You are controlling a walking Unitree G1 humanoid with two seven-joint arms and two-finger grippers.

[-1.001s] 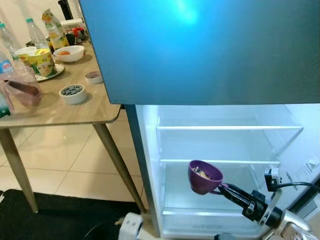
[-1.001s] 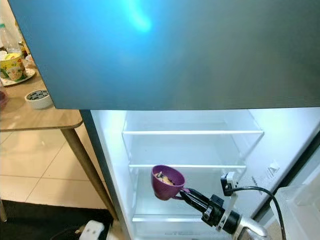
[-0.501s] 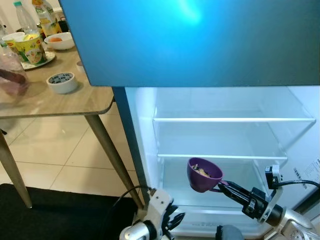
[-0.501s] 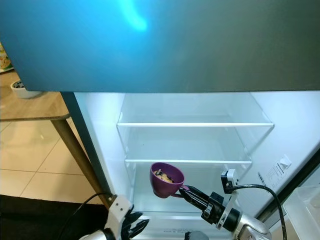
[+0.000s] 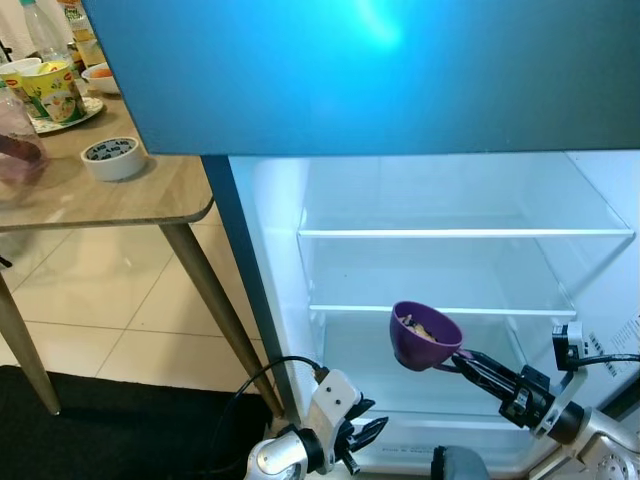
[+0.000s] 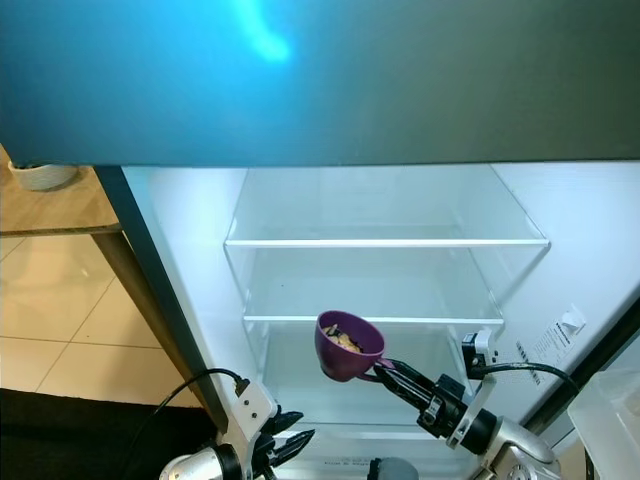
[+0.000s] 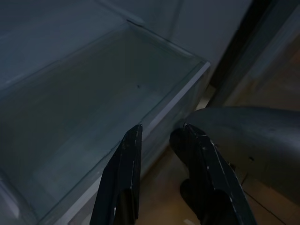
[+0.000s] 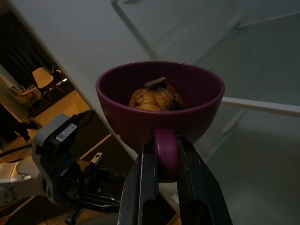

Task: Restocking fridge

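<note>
My right gripper (image 8: 161, 176) has its two black fingers (image 8: 140, 187) pinched on the handle of a purple cup (image 8: 159, 101), and that small tab is all that holds it; the cup sits tilted toward the handle, with a lump of brownish food (image 8: 154, 98) in its bowl. In the head view the cup (image 5: 425, 337) hangs in front of the open fridge (image 5: 450, 300), at about five o'clock in the frame, just before the front edge of the lower glass shelf (image 5: 440, 311) and about level with it, not yet resting on anything. My left gripper (image 5: 355, 432) is low at six o'clock, near the fridge's bottom left corner, fingers (image 7: 123, 180) a narrow gap apart and empty, pointed at the clear bottom drawer (image 7: 93, 117). The upper shelf (image 5: 465, 233) is at three o'clock, and the table (image 5: 150, 195) with its bowls is off at ten o'clock. My worry is the grip: with only the handle clamped, the cup could pivot and tip the food out if I push forward quickly. Since the cup rides about at shelf height, its base could catch the glass edge on the way in, so I judge it needs lifting first. Letting go before the base is fully on the glass would drop it toward the drawer.
</note>
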